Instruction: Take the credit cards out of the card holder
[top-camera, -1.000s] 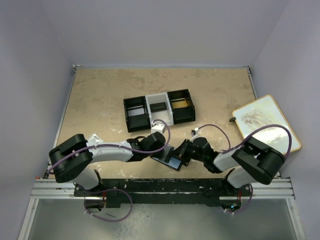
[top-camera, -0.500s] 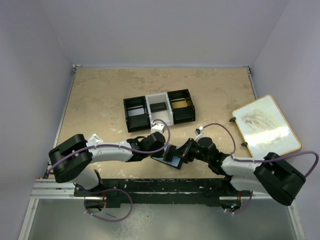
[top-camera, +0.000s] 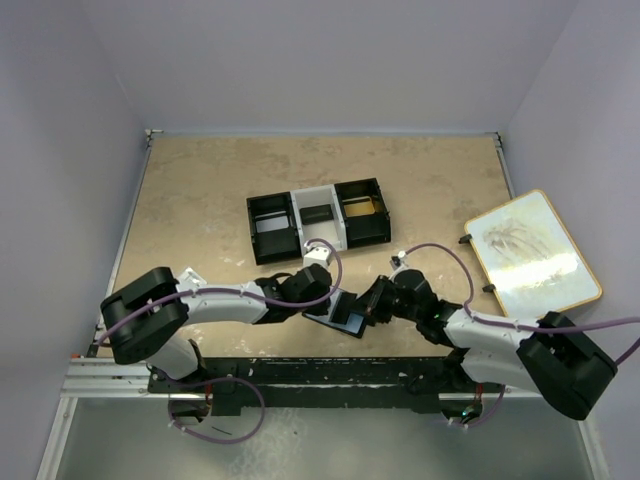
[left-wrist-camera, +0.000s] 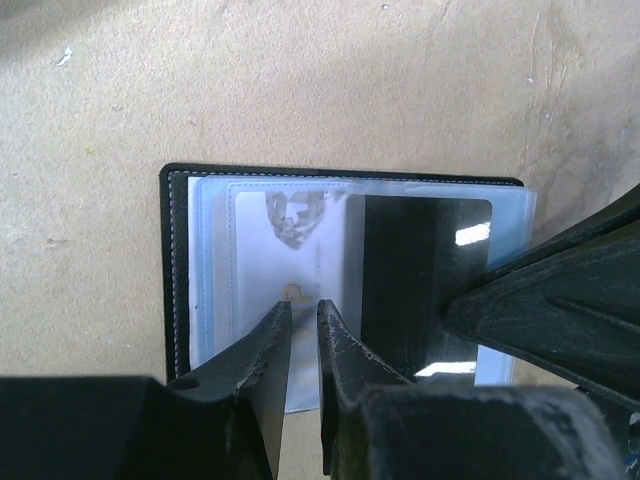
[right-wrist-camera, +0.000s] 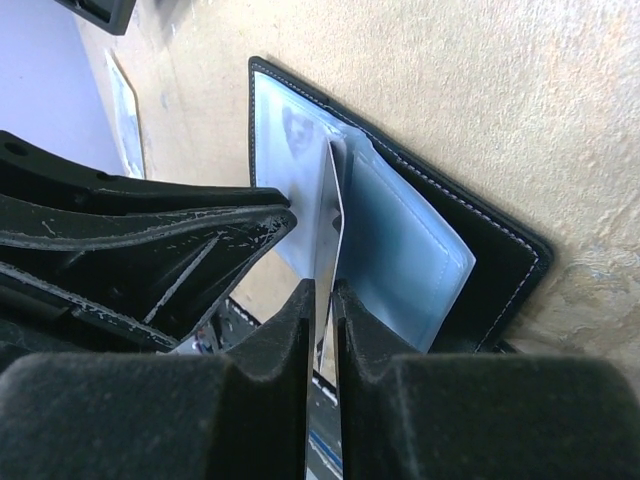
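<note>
Right pincer (right-wrist-camera: 322, 295) around card holder (right-wrist-camera: 500, 255) sleeve (right-wrist-camera: 331, 200)

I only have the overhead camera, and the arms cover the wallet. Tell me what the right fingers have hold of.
Observer: The right fingers pinch a thin sheet standing up from the open wallet. I cannot tell whether it is a sleeve or a card.
Operator: Now give me the left side.
Observer: The left fingers are almost together, their tips over a clear sleeve near the wallet's edge.
Operator: Say what is under that sleeve.
Observer: A pale card and a dark card beside it, both still inside.
</note>
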